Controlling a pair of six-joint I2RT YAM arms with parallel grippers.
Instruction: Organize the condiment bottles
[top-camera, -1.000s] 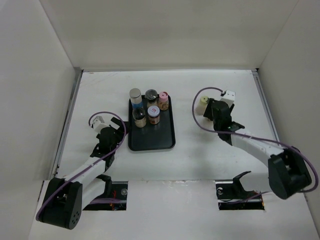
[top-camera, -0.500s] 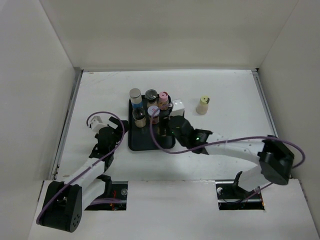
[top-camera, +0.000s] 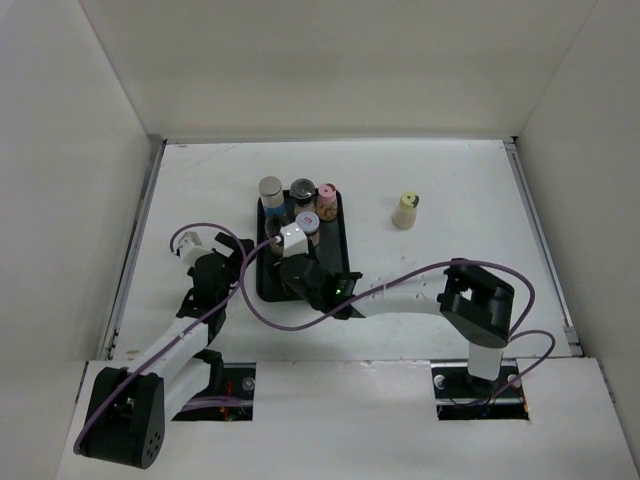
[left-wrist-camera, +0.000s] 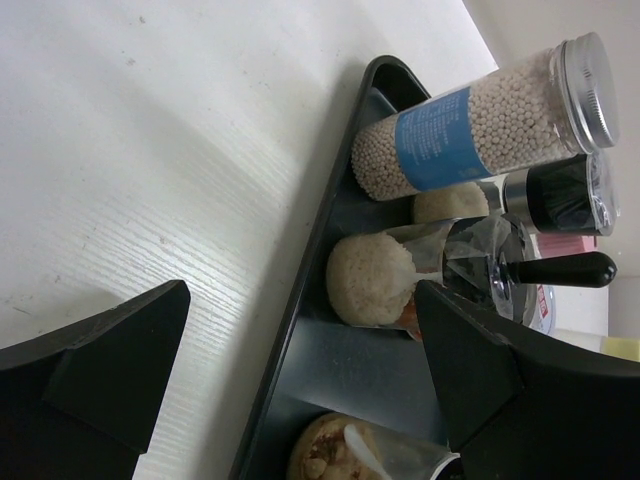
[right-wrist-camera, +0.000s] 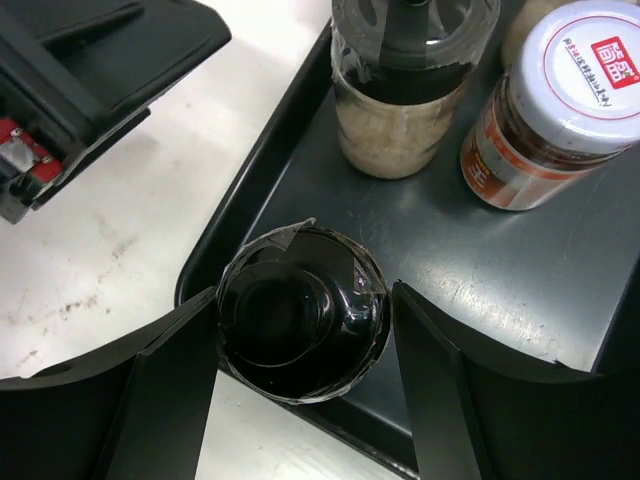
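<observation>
A black tray (top-camera: 335, 255) holds a grey-capped blue-banded bottle (top-camera: 271, 190), a black-capped one (top-camera: 303, 189), a pink-capped one (top-camera: 326, 196) and a white-capped jar (top-camera: 308, 221). A pale-yellow-capped bottle (top-camera: 405, 210) stands alone on the table to the right. My right gripper (right-wrist-camera: 305, 320) is opening around a black-capped bottle (right-wrist-camera: 300, 312) over the tray's near-left corner (right-wrist-camera: 470, 260); I cannot tell whether it rests on the tray. A beige-filled bottle (right-wrist-camera: 400, 110) and the white-capped jar (right-wrist-camera: 565, 100) stand just beyond. My left gripper (left-wrist-camera: 300, 370) is open and empty beside the tray's left edge (left-wrist-camera: 300, 330).
White walls enclose the table on three sides. The right arm (top-camera: 400, 295) stretches across the table's near part to the tray. The left gripper (top-camera: 222, 262) sits close to the right gripper (top-camera: 300, 278), with the tray's left rim between them.
My right arm has swung from the right side near the pale-yellow-capped bottle across to the tray's near-left corner. The left gripper has hardly moved.
</observation>
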